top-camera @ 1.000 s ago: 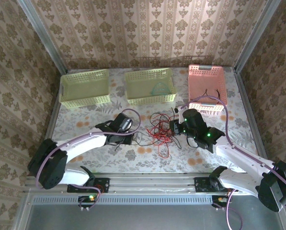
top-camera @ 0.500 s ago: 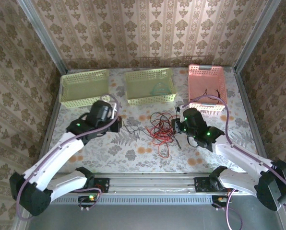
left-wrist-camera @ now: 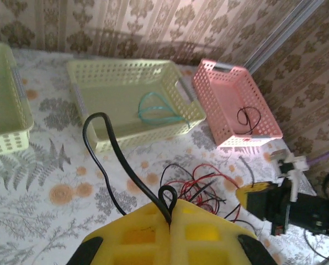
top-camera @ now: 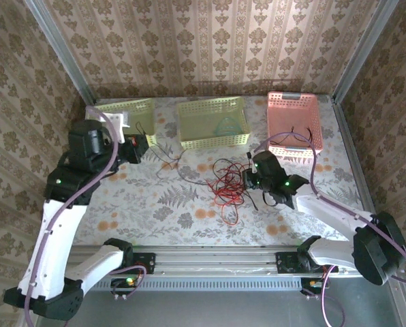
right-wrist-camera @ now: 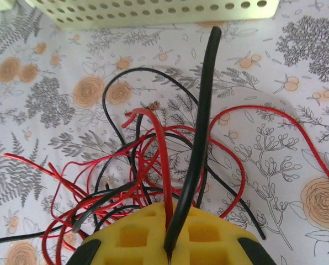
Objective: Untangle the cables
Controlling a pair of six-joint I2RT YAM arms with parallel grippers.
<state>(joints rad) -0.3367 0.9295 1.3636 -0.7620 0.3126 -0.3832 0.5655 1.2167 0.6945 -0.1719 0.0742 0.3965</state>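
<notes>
Clamped by left gripper (left-wrist-camera: pixel 171 212) on thin black cable (left-wrist-camera: pixel 121 159), by right gripper (right-wrist-camera: pixel 169 240) on red-and-black wire tangle (top-camera: pixel 225 185); could cinch knots if yanked away from tangle.

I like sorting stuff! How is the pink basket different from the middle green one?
The pink basket is pink; the middle basket is pale green. The pink basket holds a black cable; the middle basket holds a teal cable. Both are open-topped baskets with holey sides.
</notes>
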